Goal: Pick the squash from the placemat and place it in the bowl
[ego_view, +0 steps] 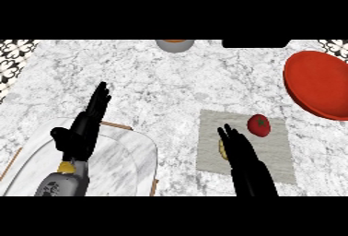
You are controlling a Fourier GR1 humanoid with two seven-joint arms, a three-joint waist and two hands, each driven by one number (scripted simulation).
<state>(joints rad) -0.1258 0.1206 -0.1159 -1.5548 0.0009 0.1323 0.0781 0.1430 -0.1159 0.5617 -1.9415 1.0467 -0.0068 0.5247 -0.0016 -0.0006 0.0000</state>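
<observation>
A grey placemat lies on the marble counter at centre right. On it sits a red tomato, and a yellowish squash shows only as a sliver at the mat's left side, mostly hidden behind my right hand. That hand lies over the mat with fingers straight and open, right beside the squash. The red bowl stands at the right edge, beyond the mat. My left hand rests open with fingers up, over the left tray.
A white marble tray with wooden handles lies at lower left under the left forearm. A grey cup-like object stands at the top centre edge. A dark item sits at the top right of it.
</observation>
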